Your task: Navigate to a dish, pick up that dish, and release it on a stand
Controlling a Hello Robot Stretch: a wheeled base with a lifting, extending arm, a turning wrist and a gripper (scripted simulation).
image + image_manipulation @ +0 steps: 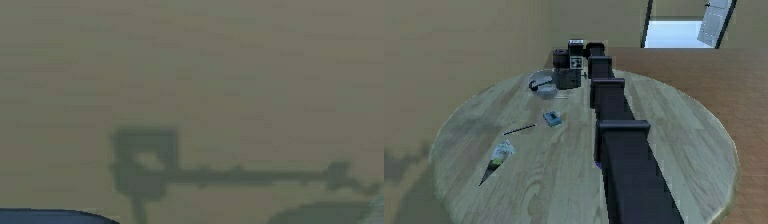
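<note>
Just fingers (560, 72) near dish (541, 84) (round table (469, 135))

Dark pencil (519, 130) — small bluish box (552, 119)

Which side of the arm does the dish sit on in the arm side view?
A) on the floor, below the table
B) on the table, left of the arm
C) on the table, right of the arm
B: the dish lies on the round wooden table, left of the dark arm, near its far end.
</note>
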